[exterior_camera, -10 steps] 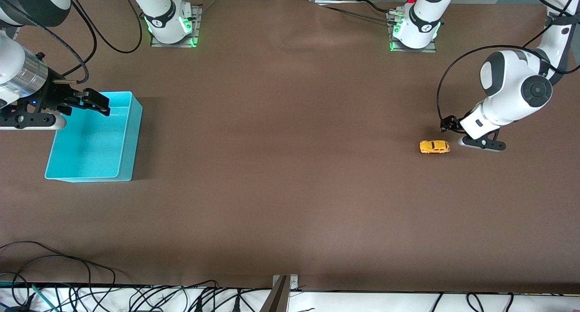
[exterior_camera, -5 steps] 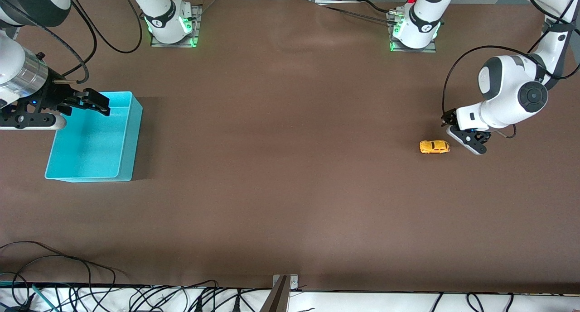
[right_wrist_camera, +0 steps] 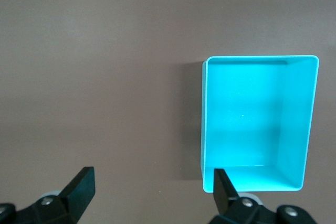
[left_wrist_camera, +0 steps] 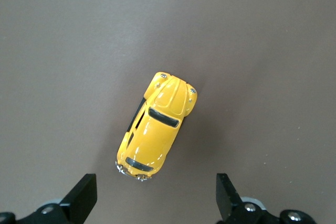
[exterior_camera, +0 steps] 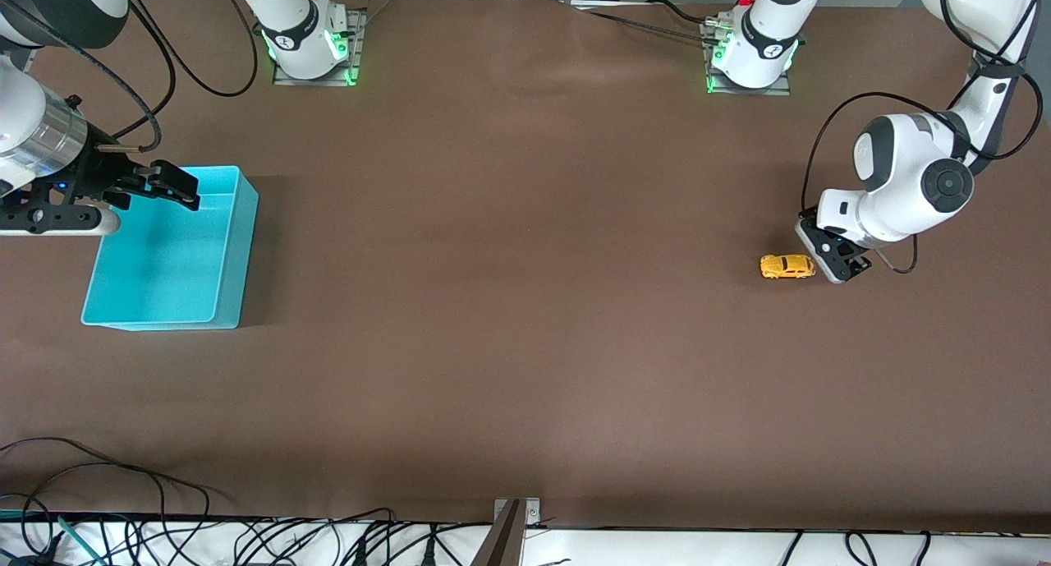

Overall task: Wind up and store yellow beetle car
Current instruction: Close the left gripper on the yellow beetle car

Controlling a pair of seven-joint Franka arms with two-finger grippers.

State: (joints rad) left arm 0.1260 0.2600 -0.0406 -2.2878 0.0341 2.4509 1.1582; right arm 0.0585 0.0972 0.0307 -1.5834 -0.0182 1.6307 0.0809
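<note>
Hovering beside the yellow beetle car [exterior_camera: 787, 266], the left gripper [exterior_camera: 831, 258], fingers [left_wrist_camera: 79, 199] spread, could knock it rolling; the right gripper [exterior_camera: 168, 186], also spread, waits over the turquoise bin [exterior_camera: 168, 258].

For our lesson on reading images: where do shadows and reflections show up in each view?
Front view: the turquoise bin casts a dark shadow on the table toward the left arm's end. Left wrist view: highlights gleam on the yellow beetle car, with a shadow beside it. Right wrist view: soft banded light inside the bin.
</note>
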